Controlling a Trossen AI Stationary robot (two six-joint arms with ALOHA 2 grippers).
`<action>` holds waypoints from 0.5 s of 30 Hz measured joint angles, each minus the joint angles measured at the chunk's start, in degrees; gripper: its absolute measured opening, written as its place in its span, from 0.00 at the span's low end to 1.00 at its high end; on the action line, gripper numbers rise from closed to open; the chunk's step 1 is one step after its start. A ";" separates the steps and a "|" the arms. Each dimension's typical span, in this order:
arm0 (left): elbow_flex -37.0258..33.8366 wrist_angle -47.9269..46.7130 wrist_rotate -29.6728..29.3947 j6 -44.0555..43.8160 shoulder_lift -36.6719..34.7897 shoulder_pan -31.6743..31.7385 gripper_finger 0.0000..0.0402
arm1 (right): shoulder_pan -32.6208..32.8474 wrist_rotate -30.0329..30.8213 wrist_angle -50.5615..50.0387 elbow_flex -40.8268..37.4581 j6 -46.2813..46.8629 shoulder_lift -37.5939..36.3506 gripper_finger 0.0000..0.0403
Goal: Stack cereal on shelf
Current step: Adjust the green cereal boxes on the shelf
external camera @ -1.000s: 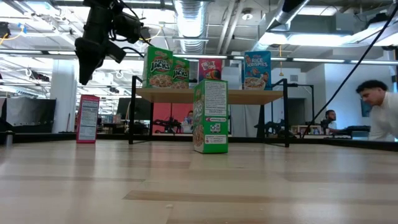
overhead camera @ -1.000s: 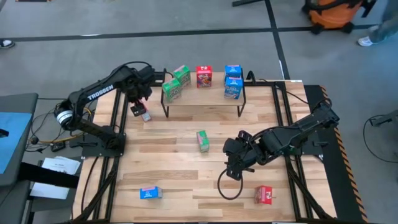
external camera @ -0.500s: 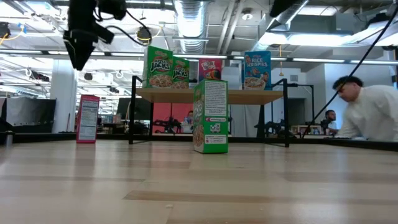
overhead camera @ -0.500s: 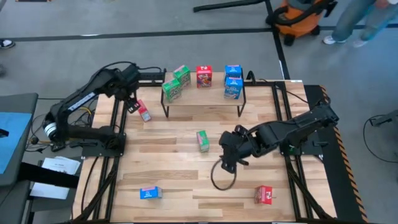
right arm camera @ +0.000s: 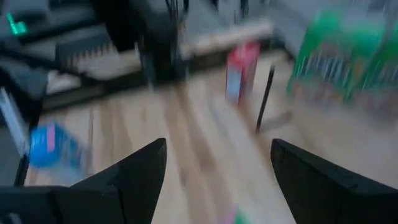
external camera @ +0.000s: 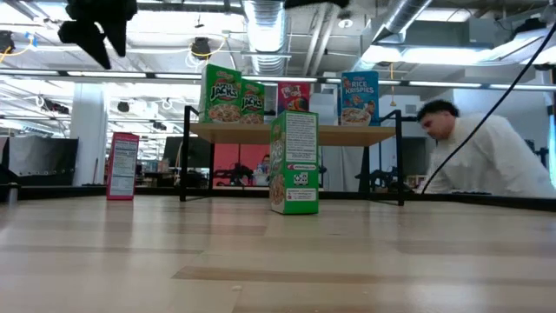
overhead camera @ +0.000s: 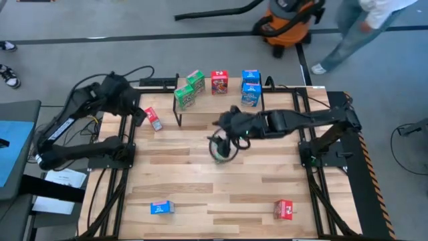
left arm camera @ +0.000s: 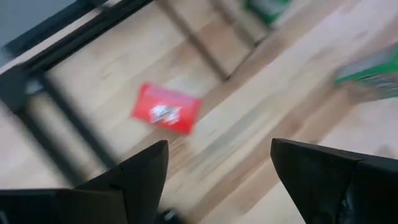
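- Five cereal boxes stand on the shelf (overhead camera: 221,105) – two green, one red, two blue.
- Four boxes are not up there yet. The green box (external camera: 294,163) stands on the table in front of the shelf. The red box (overhead camera: 154,119) stands just beside the shelf's left end. A blue box (overhead camera: 161,208) and another red one (overhead camera: 284,209) lie at the near edge, well apart.
- The right gripper (right arm camera: 219,146) hangs over the middle of the table, near the green box. Its fingers are spread and hold nothing.
- The left gripper (left arm camera: 219,146) is up in the air near the red box. Its fingers are spread too, with nothing between them.
- The job looks a bit over half done. I think the step now is going for the next box – the green one for the right arm.
- Next, the right gripper should line up over the green box, go down with a finger on each side, then squeeze.
- It is a tall, thin box, so a bump could tip it over.
- On the shelf, the box needs a bare spot or a flat box top to sit on.
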 joint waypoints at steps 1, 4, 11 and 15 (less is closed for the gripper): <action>-1.17 1.87 1.24 -0.28 -1.32 -0.57 0.67 | -0.81 -0.02 2.67 0.00 -2.25 0.00 0.78; -5.84 7.42 4.74 -1.46 -5.55 -2.35 0.67 | -2.64 -0.06 8.08 0.00 -7.35 -0.09 0.78; -17.04 19.40 8.56 -4.48 -13.93 -6.47 0.67 | -2.92 -0.37 0.51 4.67 -14.43 -2.09 0.78; -19.58 23.78 8.52 -4.68 -16.43 -7.82 0.67 | -2.28 -0.50 -7.91 6.48 -15.00 -5.95 0.78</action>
